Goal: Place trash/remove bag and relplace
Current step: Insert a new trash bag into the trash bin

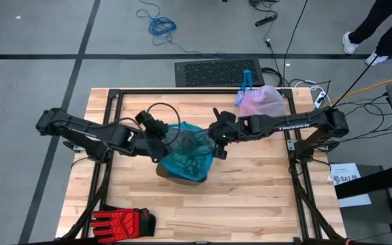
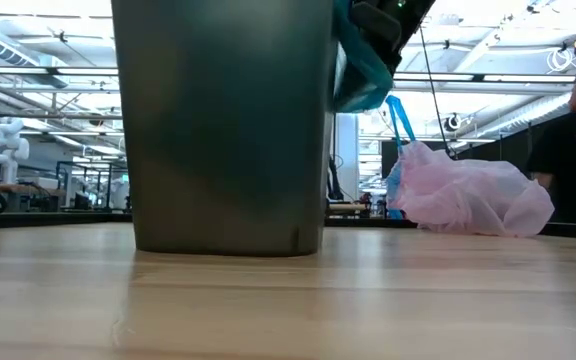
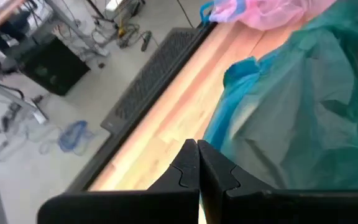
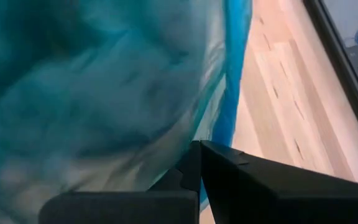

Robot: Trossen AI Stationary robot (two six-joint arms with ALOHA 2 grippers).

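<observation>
Nearest, a red-and-black glove (image 1: 122, 222) lies on the wooden desk (image 1: 250, 197). Mid-desk, a translucent teal-green plastic bag (image 1: 189, 153) drapes the dark bin (image 2: 223, 130). The left gripper (image 1: 160, 139) and right gripper (image 1: 213, 139), each pressed together, flank its rim; they probably should tuck edges evenly. Far right sits the filled lilac-pink bag (image 1: 264, 101).

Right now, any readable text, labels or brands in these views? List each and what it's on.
"TROSSEN" – white letters along the right arm, high view.
"TRAI" over "CL", cut off at the frame edge – pink print on a person's black shirt, low view.
White paper sheet right of the table: dark print, too small to read.
</observation>
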